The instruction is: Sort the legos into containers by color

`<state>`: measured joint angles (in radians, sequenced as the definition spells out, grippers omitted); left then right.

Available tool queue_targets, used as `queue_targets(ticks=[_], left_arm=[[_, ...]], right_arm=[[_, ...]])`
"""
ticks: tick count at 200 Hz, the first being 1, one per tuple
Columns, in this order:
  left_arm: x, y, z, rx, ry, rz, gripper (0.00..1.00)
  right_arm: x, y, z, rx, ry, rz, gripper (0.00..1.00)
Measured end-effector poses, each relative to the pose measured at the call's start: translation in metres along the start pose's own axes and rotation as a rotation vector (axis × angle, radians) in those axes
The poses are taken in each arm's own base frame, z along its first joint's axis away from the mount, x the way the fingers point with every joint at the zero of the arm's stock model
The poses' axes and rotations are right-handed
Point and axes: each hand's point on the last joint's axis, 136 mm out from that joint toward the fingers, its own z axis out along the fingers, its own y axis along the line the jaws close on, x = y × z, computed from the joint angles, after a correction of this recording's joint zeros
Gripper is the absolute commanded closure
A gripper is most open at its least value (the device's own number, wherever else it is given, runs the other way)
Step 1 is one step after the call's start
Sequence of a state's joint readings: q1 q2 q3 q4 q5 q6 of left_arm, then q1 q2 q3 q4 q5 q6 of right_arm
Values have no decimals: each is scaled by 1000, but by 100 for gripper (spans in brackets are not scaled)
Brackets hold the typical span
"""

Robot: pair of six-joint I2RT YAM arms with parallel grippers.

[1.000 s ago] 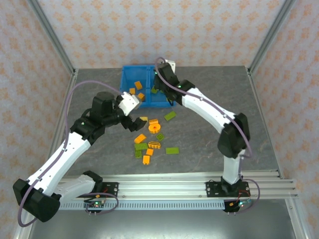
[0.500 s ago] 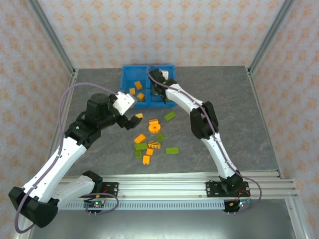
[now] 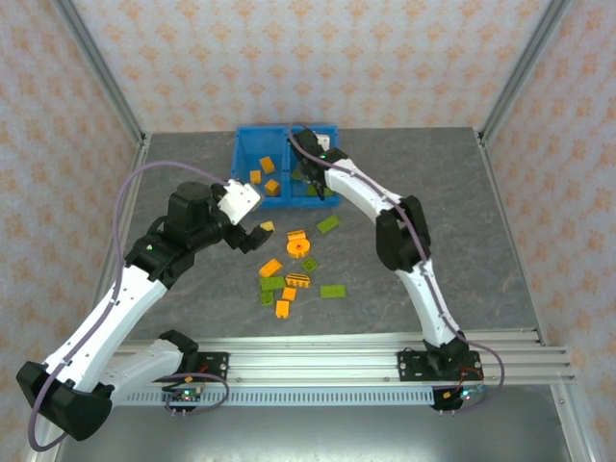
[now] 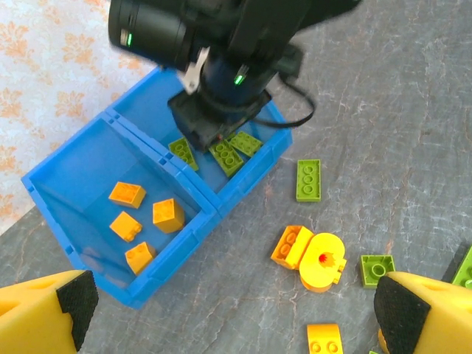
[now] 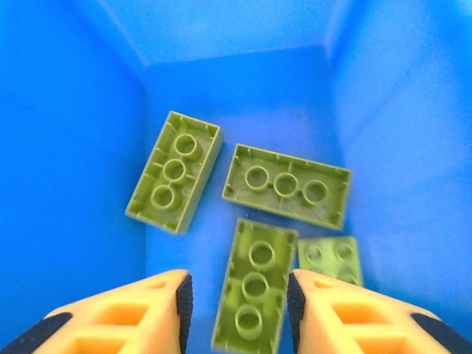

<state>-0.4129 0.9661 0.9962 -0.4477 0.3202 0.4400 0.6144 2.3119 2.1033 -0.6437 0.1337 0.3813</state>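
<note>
The left gripper (image 3: 253, 236) hangs over the counter (image 3: 462, 241) left of its middle, fingers (image 4: 44, 313) spread wide and holding nothing. Just beyond it, the containers (image 3: 265, 132) sit at the counter's far edge. The left bin (image 4: 70, 251) holds four orange bricks (image 4: 168, 214). The right bin (image 5: 413, 147) holds lime ones, and the right gripper (image 5: 240, 306) reaches down inside it, fingers parted a little. A green brick (image 5: 254, 295) lies between them. A strip of blue shows at one side, so it looks loose rather than pinched.

The unsorted legos (image 3: 289, 279) lie scattered mid-counter, between the tray and the near edge. They look light, rigid and smooth-sided. They are unlikely to crush, but could skid or pop out of an off-centre pinch. Each is best taken across its two long flat sides. The gear piece (image 4: 322, 262) has an orange brick (image 4: 291, 245) touching it, which crowds one side. The flat green brick (image 4: 308, 179) nearer the tray stands apart and looks easier to take.

The bin walls stand close around the right gripper, so a straight lift out seems safest. Toward its right edge, the counter offers open room.
</note>
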Motion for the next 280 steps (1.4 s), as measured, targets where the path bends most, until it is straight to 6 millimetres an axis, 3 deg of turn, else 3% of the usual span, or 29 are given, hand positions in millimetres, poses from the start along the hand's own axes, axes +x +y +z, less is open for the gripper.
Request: queue_targets(ticks=[39, 57, 69, 93, 119, 167, 195, 221, 280], left_arm=[[3, -3, 0, 15, 5, 4, 0], [2, -5, 0, 25, 0, 6, 0], [2, -8, 0, 39, -4, 6, 0], [4, -11, 1, 56, -2, 5, 0], [5, -12, 1, 61, -1, 4, 0], [12, -11, 6, 52, 25, 1, 0], [15, -11, 9, 55, 37, -1, 0], [17, -12, 11, 58, 45, -2, 0], [19, -12, 13, 61, 52, -4, 0]], right_arm=[[8, -44, -118, -54, -104, 141, 48], [27, -56, -139, -65, -113, 188, 43], [47, -60, -133, -51, -79, 189, 39], [89, -65, -95, 10, 42, 173, 28], [119, -67, -62, 61, 127, 154, 19], [132, -57, -27, 88, 169, 137, 16], [134, -54, -16, 94, 171, 137, 21], [142, -53, -6, 97, 191, 143, 32], [152, -60, -4, 100, 194, 169, 51]])
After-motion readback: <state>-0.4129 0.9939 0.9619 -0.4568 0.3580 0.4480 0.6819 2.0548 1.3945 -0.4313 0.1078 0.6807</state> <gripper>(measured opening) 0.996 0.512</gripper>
